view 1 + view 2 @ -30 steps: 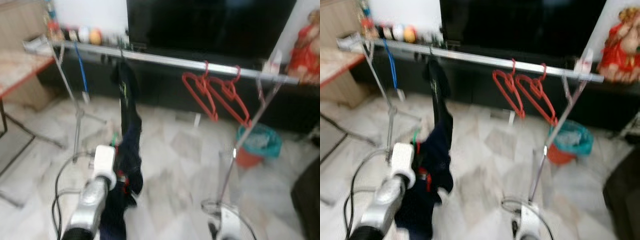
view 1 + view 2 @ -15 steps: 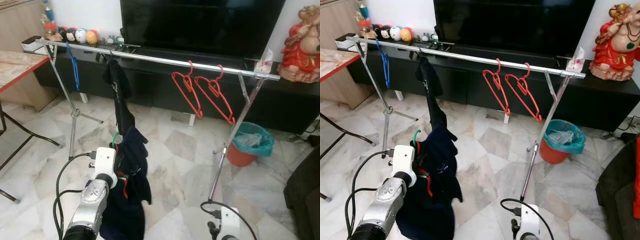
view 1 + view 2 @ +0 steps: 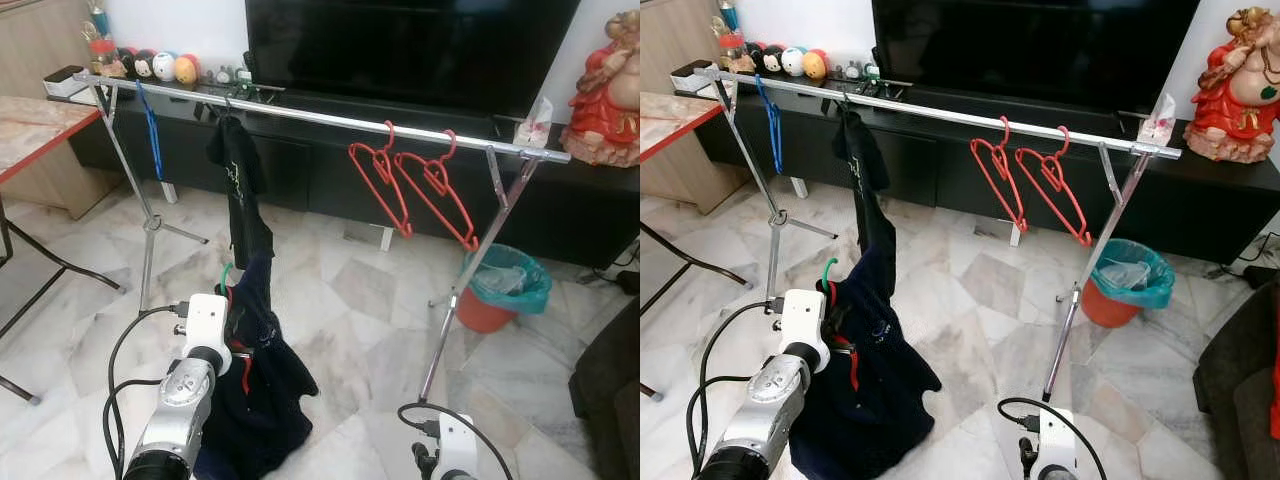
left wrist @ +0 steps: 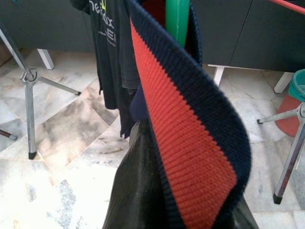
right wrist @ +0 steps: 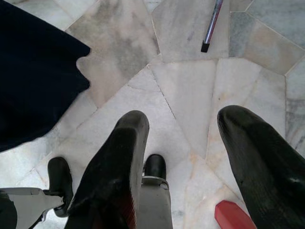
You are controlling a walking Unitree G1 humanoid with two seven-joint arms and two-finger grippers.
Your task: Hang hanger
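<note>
The left gripper (image 4: 181,210) has its jaws pinching the green hanger (image 3: 226,275) that carries the navy garment (image 3: 262,390), low before the rail (image 3: 330,120). Since half a second ago the garment's hem swung out toward the right, so the load is moving; the hook is not yet on the rail. The right gripper (image 5: 190,157) hangs with jaws spread.

Rail (image 3: 330,120) spans left-right before TV cabinet (image 3: 300,160); shirt (image 3: 238,185) hangs left, two hangers (image 3: 415,190) right, bin (image 3: 500,290) on floor far right.
</note>
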